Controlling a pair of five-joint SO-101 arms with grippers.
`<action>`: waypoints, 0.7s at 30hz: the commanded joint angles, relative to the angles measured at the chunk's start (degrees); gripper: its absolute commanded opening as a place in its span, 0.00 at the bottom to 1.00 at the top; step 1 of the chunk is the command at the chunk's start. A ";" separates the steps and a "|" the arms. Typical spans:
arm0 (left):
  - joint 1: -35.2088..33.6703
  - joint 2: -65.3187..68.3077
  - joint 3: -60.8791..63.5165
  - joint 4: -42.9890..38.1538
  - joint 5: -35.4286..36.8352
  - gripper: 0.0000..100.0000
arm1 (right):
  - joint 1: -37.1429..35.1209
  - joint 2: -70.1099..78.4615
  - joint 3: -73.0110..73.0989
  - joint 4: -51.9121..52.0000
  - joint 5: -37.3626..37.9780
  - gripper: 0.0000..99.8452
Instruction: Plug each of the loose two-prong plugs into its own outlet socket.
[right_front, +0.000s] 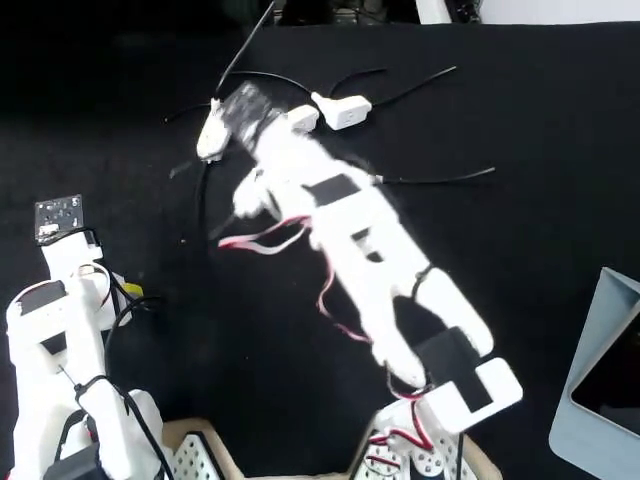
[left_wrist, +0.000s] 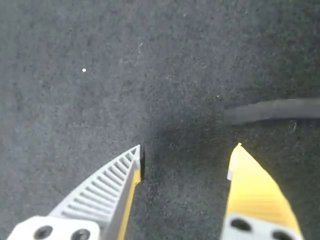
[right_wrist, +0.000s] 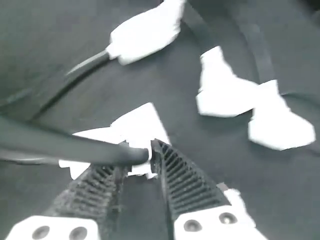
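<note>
The right hand is pinched narrow on a white plug, right where its black cable joins. It is at the far middle of the tabletop, near another white piece and a touching pair. The left hand hangs wide and empty over bare cloth at the near left. The grip looks to sit at the cable end rather than on the body, so the plug could swivel and its prongs miss the slots. The stiff cable could also drag neighbours, and an unheld socket may slide away under the push.
</note>
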 joint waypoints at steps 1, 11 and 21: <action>-0.31 0.09 -0.22 -0.97 0.44 0.28 | 4.13 0.84 -6.11 -6.07 -3.87 0.02; -0.31 -0.18 0.57 -1.76 0.44 0.28 | 12.57 14.90 -20.53 -0.26 -28.57 0.16; -0.22 -0.35 1.54 -3.25 0.44 0.28 | 14.07 4.88 -25.45 27.25 -46.15 0.18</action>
